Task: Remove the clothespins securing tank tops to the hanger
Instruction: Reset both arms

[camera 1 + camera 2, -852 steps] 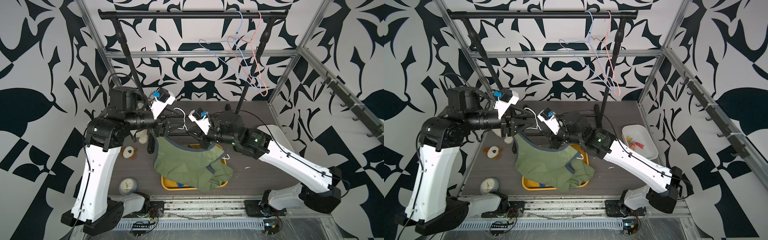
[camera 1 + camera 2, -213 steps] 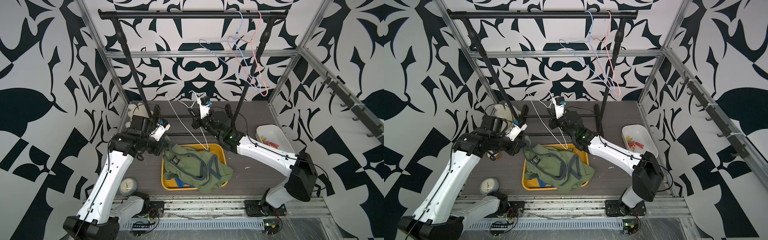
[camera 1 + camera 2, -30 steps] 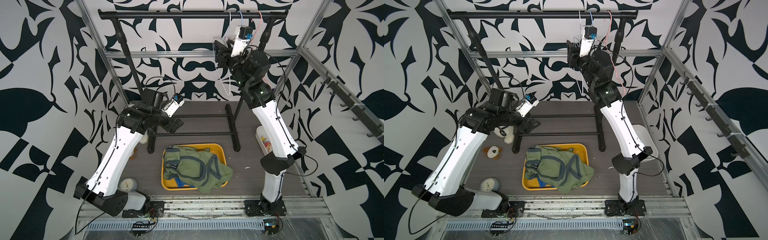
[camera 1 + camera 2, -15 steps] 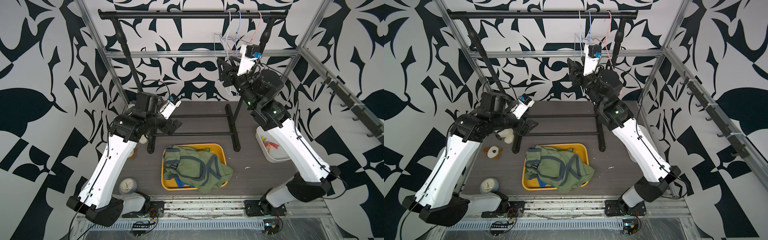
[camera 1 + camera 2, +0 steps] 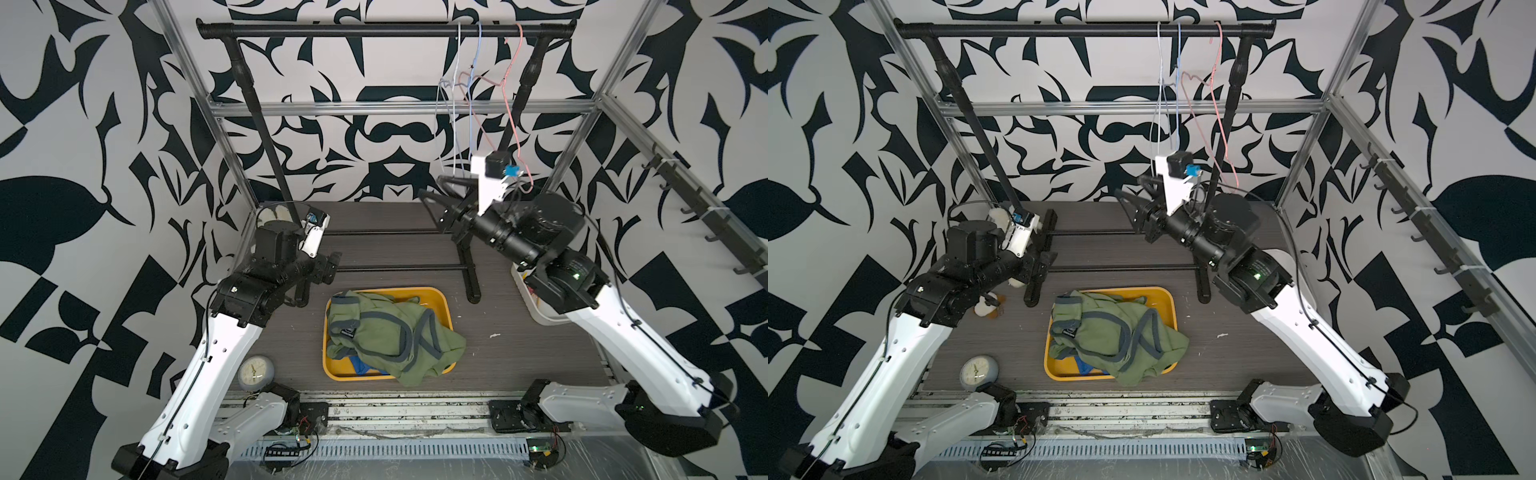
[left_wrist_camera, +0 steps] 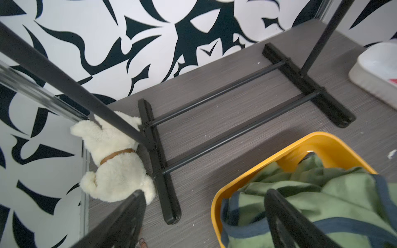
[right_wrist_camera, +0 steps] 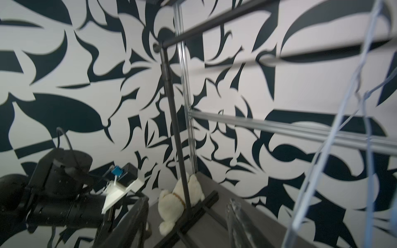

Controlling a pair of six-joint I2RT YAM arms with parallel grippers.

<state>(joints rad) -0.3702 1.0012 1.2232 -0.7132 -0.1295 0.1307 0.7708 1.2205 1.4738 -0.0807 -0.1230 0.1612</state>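
Tank tops [image 5: 386, 332]: off the hangers, folks, two olive-green ones heaped in the yellow bin [image 5: 440, 293] at the middle of the worktop, with a scrap of blue cloth peeking out underneath. Both top views show the pile spilling over the bin's near rim.
Clothespins [image 6: 393, 81]: only a sliver of red shows, lying in the white tray [image 6: 376, 70] on the far side of the rack's foot from the bin. I can't count them.
Hangers [image 5: 469, 104]: three bare wire ones hang close together on the black rail [image 5: 374, 29], nothing clipped on.
Left end effector [image 6: 204, 193]: well above the worktop, fingers spread wide, nothing between them. The plush dog [image 6: 116, 163] sits off to one side, the bin to the other.
Right end effector [image 5: 434, 189]: up in the air, just below the hangers, fingers parted and empty.
Clock [image 5: 255, 372]: resting by the left arm's base, well apart from the bin.
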